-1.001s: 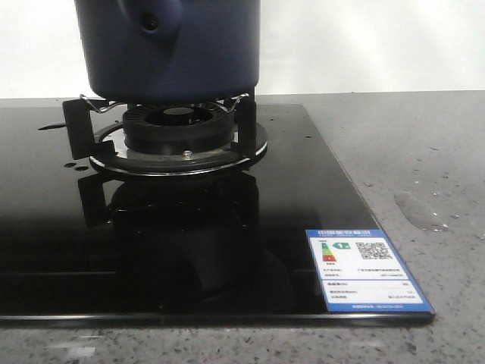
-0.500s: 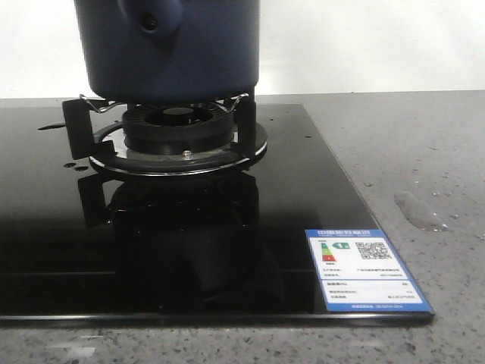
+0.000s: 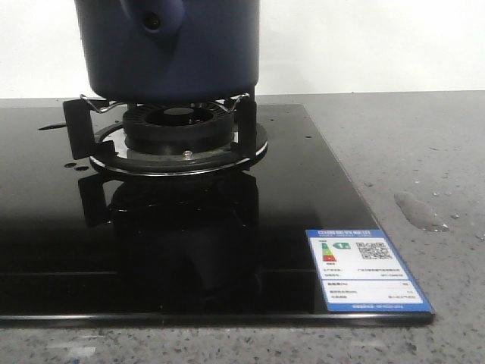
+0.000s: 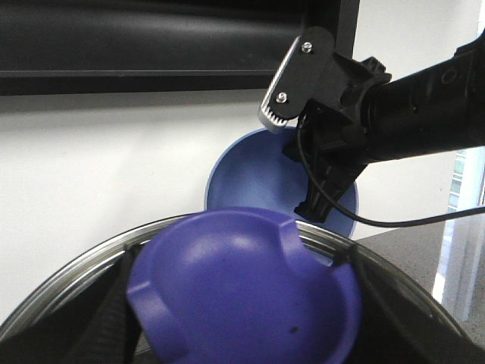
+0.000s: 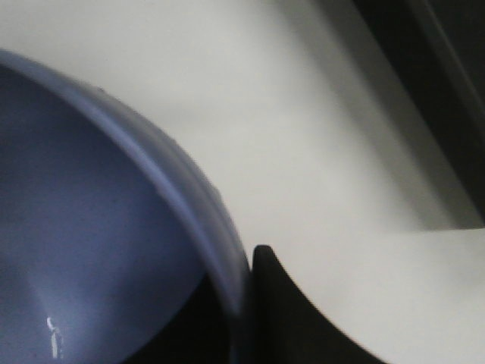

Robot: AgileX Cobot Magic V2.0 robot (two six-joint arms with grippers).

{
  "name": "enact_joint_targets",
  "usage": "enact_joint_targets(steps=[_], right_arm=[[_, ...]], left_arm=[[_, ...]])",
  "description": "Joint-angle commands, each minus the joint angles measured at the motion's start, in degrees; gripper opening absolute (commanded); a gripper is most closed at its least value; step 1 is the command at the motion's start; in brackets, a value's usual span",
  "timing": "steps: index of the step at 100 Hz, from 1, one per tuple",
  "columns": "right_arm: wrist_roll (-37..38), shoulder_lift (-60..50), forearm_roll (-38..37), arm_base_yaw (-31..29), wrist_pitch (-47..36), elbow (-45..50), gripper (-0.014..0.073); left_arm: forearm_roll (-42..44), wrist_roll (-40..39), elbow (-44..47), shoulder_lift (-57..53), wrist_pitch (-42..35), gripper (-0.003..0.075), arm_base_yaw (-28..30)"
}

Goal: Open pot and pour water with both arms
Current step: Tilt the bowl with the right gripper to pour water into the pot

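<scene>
The dark navy pot (image 3: 189,61) stands on the gas burner (image 3: 178,133), with its top cut off by the front view's edge. Neither gripper shows in that view. In the left wrist view my left gripper (image 4: 242,303) is shut on the purple-blue knob (image 4: 242,280) of a steel-rimmed lid (image 4: 68,273). Dark fingers (image 4: 106,318) sit on both sides of the knob. Beyond it, my right gripper (image 4: 314,201) holds the rim of a lighter blue bowl (image 4: 250,174). In the right wrist view my right gripper (image 5: 242,311) pinches that bowl's (image 5: 83,227) rim with one black finger (image 5: 288,318) outside.
The burner sits on a black glass hob (image 3: 288,197) with an energy label (image 3: 367,269) at its front right corner. A grey stone counter (image 3: 424,152) lies to the right with a small water puddle (image 3: 419,211). A white wall is behind.
The pot and burner have not visibly moved. Only a dark reflection in the glass hob has shifted a little.
</scene>
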Motion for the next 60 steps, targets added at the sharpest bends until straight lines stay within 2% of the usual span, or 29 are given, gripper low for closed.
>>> enact_joint_targets(steps=[1, 44, 60], right_arm=[[0.3, -2.8, -9.6, 0.3, -2.7, -1.8, -0.0041], [2.7, -3.1, -27.7, 6.7, -3.2, -1.8, -0.0041], [2.7, -3.1, -32.2, 8.8, -2.4, -1.8, -0.0041]], left_arm=[[-2.2, -0.1, -1.9, -0.2, 0.3, 0.0221, -0.5], [-2.0, 1.1, -1.9, -0.2, -1.2, 0.0221, -2.7], [-2.0, 1.1, -1.9, -0.2, -1.4, 0.0221, -2.7]])
